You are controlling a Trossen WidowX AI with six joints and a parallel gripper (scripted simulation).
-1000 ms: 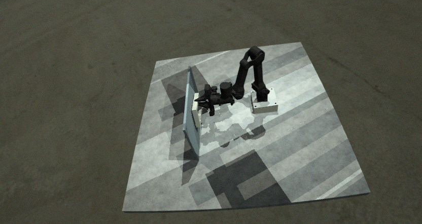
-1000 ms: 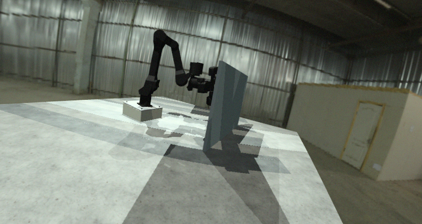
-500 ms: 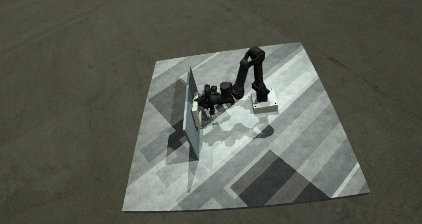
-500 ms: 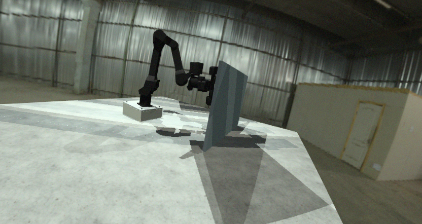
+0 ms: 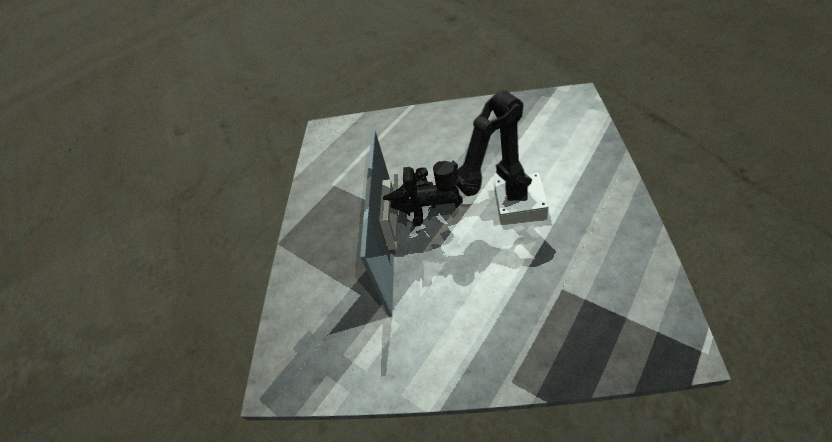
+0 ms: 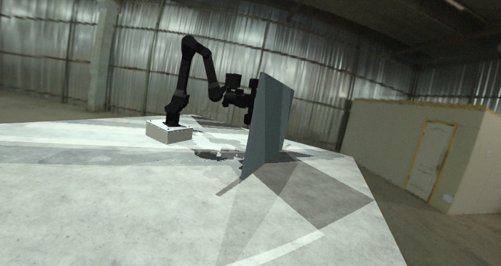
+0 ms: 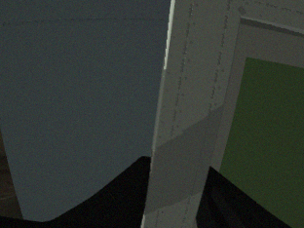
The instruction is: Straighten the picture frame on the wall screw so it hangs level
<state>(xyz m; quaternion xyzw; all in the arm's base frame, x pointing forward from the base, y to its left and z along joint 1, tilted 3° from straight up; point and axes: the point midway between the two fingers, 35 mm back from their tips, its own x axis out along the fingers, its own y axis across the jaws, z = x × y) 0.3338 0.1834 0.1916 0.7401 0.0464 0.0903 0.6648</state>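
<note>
The picture frame (image 5: pixel 386 233) (image 7: pixel 187 97) is pale, with a green picture (image 7: pixel 268 122) inside. It stands against the front of the blue-grey wall panel (image 5: pixel 378 270) (image 6: pixel 270 124) (image 7: pixel 83 97). In the wrist view its left side bar leans, top to the right, and its top bar slopes down to the right. My gripper (image 5: pixel 388 199) (image 7: pixel 172 169) is shut on that left side bar, one black finger on each side. The panel hides the fingertips and frame in the exterior view. The screw and notched strip are hidden, and the views do not show whether the frame rests on the screw.
The wall panel stands upright on the light table (image 5: pixel 465 375) (image 6: pixel 140 222). The arm's base block (image 5: pixel 523 215) (image 6: pixel 168 135) is in front of the panel, and the arm arches from it to the frame. Patchy shadows cross the table and the panel.
</note>
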